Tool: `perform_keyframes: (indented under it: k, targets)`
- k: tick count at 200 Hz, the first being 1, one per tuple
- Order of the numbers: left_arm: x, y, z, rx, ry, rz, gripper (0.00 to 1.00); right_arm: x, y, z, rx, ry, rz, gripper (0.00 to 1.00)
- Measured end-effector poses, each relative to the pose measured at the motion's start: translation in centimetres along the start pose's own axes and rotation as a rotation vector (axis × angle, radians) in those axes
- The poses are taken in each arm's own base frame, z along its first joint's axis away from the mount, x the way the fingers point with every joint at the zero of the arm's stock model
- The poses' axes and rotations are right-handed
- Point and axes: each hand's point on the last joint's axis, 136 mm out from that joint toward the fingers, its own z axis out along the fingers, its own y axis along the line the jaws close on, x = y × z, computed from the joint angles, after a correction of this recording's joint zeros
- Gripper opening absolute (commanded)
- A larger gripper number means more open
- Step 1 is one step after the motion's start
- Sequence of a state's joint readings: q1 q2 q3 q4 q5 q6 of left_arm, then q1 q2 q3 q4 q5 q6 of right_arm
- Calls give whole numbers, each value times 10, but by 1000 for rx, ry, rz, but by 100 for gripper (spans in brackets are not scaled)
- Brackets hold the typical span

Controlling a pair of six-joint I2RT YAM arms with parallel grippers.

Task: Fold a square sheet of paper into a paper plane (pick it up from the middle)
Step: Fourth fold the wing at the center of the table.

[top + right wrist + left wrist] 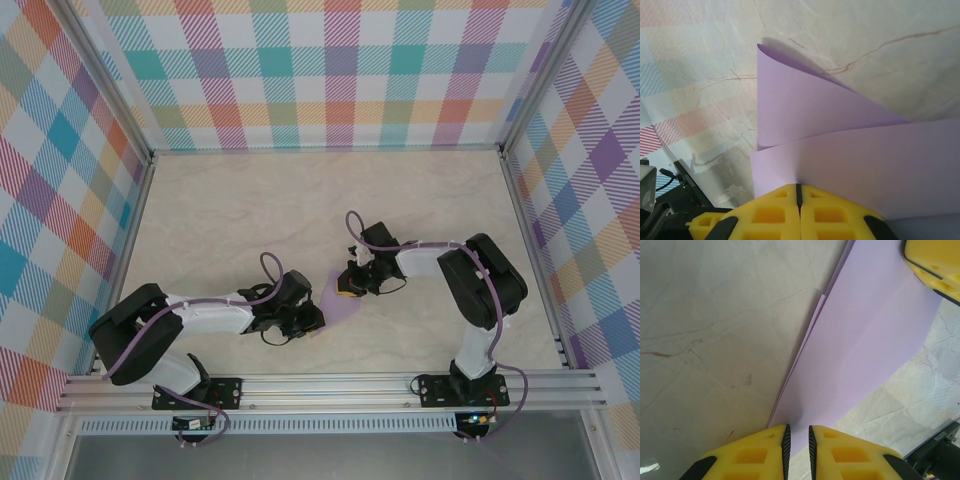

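The square sheet of paper (341,300) is lilac and folded over on itself, lying on the table between my two grippers. In the right wrist view its two layers (850,150) gape apart, and the upper flap curls up. My right gripper (799,187) is shut, its tips resting on top of the paper; it also shows from above (352,287). My left gripper (797,432) stands at the sheet's near corner (860,340), jaws a narrow gap apart, with lilac paper showing in the gap. From above, the left gripper (312,322) sits at the sheet's lower left end.
The marble-patterned table (250,210) stretches wide behind and beside the arms. Checked walls close it in at the back and sides, and an aluminium rail (330,385) runs along the near edge. A yellow finger of the right gripper (932,265) rests on the sheet's far end.
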State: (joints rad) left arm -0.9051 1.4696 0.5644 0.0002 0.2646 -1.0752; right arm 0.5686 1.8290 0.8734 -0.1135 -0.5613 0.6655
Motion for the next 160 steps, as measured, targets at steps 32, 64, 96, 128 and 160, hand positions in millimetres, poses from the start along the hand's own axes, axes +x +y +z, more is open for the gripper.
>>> perform_keyframes:
  k: [32,64,96,128,160]
  targets:
    - [1,1,1,-5,-8,2,20,0,0,0,-2,1,0,6]
    - [4,3,0,-8,-12,8,20,0,1,1,-5,5,-1,6]
    - [9,8,-2,-8,-18,11,20,0,2,2,-11,9,-2,6]
    - [16,17,-8,-3,-21,1,17,1,2,3,-13,12,-3,5]
    - [25,30,-17,-39,-5,-4,14,1,2,3,-13,12,-3,5]
